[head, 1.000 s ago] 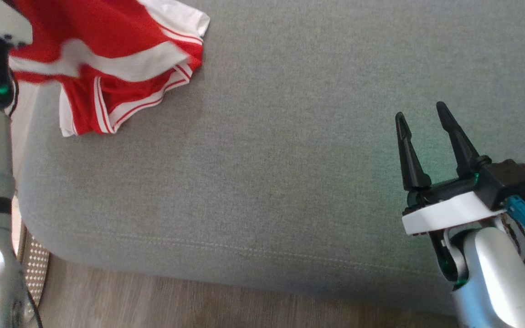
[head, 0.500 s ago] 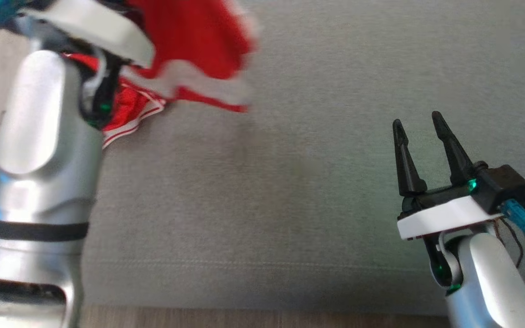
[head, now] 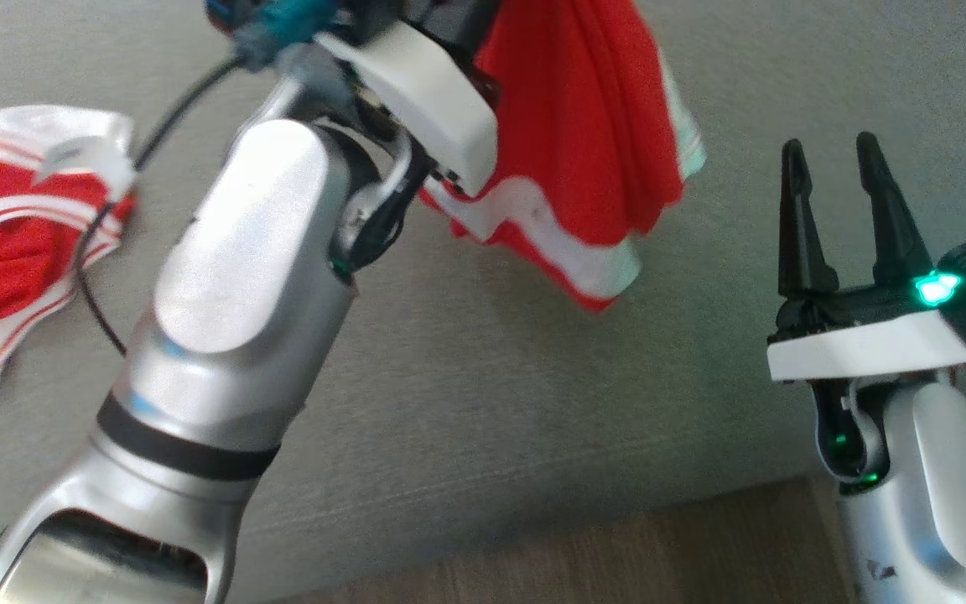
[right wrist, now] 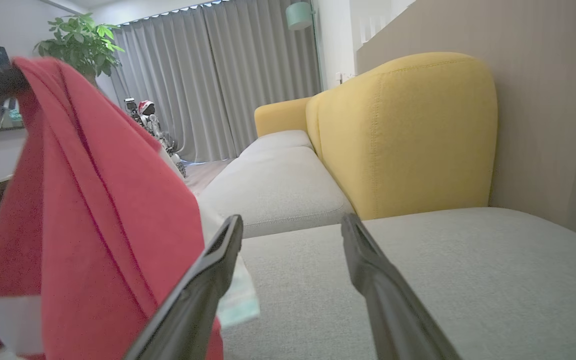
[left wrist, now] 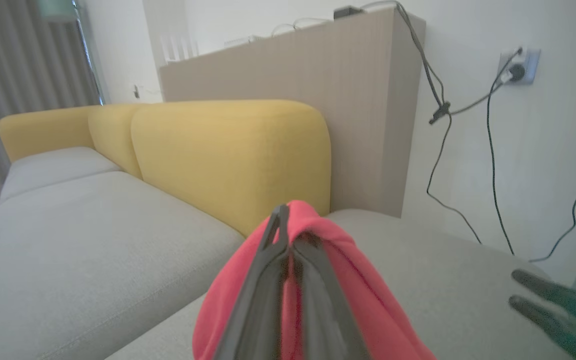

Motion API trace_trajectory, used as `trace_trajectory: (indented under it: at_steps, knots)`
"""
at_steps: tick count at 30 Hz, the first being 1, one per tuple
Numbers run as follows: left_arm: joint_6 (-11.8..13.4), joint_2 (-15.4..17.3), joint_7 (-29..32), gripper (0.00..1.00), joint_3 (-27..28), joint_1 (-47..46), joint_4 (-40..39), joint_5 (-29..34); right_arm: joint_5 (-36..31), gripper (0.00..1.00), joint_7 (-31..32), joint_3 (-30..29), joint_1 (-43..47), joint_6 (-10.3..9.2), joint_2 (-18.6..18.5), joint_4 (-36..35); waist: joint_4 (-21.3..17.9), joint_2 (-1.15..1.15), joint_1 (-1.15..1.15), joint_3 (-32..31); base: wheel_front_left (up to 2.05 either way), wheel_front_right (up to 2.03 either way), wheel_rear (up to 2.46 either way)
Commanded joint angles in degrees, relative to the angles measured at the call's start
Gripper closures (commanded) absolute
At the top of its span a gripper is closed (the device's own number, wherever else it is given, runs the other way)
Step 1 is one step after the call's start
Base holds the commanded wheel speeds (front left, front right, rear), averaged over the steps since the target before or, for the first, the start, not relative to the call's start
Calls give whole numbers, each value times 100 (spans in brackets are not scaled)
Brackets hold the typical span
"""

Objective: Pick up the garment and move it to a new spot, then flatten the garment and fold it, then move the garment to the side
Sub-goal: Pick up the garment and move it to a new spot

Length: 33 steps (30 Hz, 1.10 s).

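Note:
The garment (head: 584, 126) is red with white bands and hangs in folds above the grey sofa seat (head: 483, 352), clear of it at its lower hem. My left gripper (left wrist: 283, 225) is shut on its upper edge, with red cloth (left wrist: 338, 245) draped over both fingers. The left forearm (head: 231, 277) crosses the left part of the head view. More red-and-white cloth (head: 22, 235) lies on the seat at the left; I cannot tell whether it joins the held piece. My right gripper (head: 829, 144) stands open and empty, right of the hanging garment (right wrist: 93, 200).
A yellow backrest (left wrist: 228, 150) rises behind the seat, and a beige panel with hanging cables (left wrist: 438, 110) stands beyond it. The seat's front edge meets the wood floor (head: 617, 554). Curtains and a plant (right wrist: 78, 45) are far off.
The head camera has shifted. My left arm has carried the garment from the seat's far left towards the middle. The right gripper has stayed open.

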Motion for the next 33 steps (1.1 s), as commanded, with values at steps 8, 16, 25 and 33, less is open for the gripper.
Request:
trace_trajectory:
  at_steps: [8,16,25,33]
  knots:
    - [211,402,6,100,-216,-850,1481,667,449,0,-52,405,-430,0,33,-481,-1184,0,0,876,0,0,0]
    - [211,496,-427,100,-405,-1418,3089,983,672,0,-52,740,-543,0,33,-646,-1460,0,0,1131,0,0,0]
    - [115,314,-840,0,-602,-1796,4292,999,608,0,-52,886,-519,0,33,-631,-1213,0,0,1112,0,0,0]
    - [51,302,-1432,0,-449,-1828,4591,700,303,0,-52,684,-384,0,33,-452,-551,0,0,620,0,0,0]
